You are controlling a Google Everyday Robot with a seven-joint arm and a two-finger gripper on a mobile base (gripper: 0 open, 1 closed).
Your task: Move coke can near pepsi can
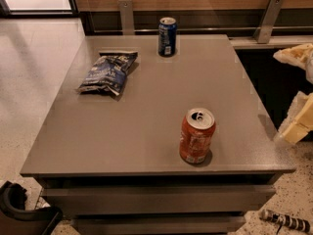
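Camera view: the red-orange aluminium coke can [197,136] stands upright at the lower right of the grey counter [146,131], well apart from the dark blue pepsi can [167,36] at top centre. I think a good grasp takes it by the middle and keeps it upright. The pale gripper [297,121] hangs at the right edge of the frame, beside the counter; its jaws are wide open.
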